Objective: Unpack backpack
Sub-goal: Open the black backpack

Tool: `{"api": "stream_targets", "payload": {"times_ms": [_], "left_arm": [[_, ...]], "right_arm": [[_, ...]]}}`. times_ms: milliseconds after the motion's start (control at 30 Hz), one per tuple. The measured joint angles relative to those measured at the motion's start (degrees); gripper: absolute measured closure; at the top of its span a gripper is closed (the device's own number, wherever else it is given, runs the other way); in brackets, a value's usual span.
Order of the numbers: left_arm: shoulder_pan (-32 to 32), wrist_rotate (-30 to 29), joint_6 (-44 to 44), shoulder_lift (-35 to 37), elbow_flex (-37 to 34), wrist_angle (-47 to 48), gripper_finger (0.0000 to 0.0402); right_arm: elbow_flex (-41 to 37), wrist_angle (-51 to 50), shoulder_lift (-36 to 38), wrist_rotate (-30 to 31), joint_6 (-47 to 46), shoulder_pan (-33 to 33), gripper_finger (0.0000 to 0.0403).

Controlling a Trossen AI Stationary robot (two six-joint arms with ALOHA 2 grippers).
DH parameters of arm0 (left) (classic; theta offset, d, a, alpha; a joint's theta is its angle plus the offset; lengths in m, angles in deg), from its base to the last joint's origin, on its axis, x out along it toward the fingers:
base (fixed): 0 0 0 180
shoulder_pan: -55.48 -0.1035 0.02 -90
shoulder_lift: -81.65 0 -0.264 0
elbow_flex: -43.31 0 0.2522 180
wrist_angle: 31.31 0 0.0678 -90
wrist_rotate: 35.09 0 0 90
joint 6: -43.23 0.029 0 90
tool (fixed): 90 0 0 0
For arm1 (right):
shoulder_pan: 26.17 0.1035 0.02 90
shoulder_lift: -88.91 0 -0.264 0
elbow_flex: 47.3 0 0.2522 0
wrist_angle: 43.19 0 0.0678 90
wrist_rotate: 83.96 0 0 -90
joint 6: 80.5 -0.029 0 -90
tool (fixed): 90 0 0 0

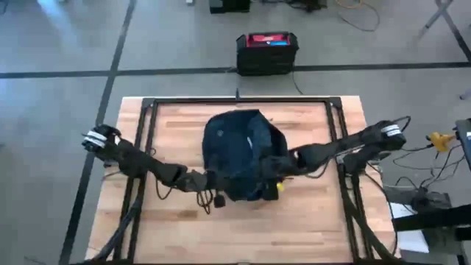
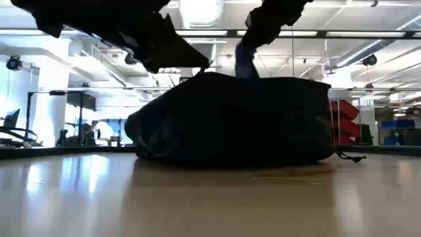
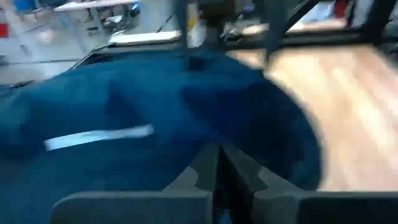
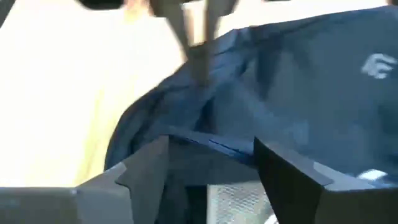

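Surface: wooden table (image 1: 309,221) with a black frame (image 1: 151,125) along its edges, on a grey floor crossed by dark lines.
Left fingers: I see mine pressed flat together in the left wrist view, nothing between them.
Left gripper: left gripper (image 3: 219,163) sits at the backpack's near left edge, tips just against the navy fabric; whether they touch I cannot tell.
Right fingers: I see them (image 4: 146,165) spread apart, released, with a dark fold of fabric lying in the gap between them.
Right gripper: right gripper (image 4: 211,162) is at the backpack's right side, right over the bag; I cannot tell whether it presses on it.
Backpack: backpack (image 1: 239,151) lies in the middle of the table, a rounded dark navy mound, slumped low in the low view.
Markings: white stripe (image 3: 99,137) on the fabric in the left wrist view; small pale logo (image 4: 378,64) in the right wrist view.
Yellow bit: something small and yellow (image 1: 280,186) shows at the bag's edge beside my right gripper; too small to name.
Beyond the table: black box with red top (image 1: 266,50) stands on the floor.
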Motion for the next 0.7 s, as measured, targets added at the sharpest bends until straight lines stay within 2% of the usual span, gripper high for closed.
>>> {"api": "stream_targets", "payload": {"times_ms": [200,300,400,567,700], "left_arm": [[-0.7,-0.3,-2.2,2.3,-1.1,2.9,0.0401],[-0.8,-0.3,-2.3,2.5,-1.1,2.0,0.0401],[-1.2,-0.3,-2.3,2.3,-1.1,0.7,0.0401],[-1.5,-0.3,-1.5,2.5,-0.8,0.4,0.0401],[-1.1,-0.3,-0.3,4.6,-0.7,4.0,0.0401]], "right_arm": [[3.9,-26.1,1.1,15.6,-8.7,0.5,0.0171],[5.6,-28.7,2.6,18.5,-10.2,0.6,0.0177],[4.9,-16.7,3.5,16.2,-6.9,0.5,0.0180],[0.0,11.9,1.0,3.9,-1.4,0.6,0.0181],[-1.7,20.7,-3.7,1.5,-5.4,0.6,0.0190]]}}
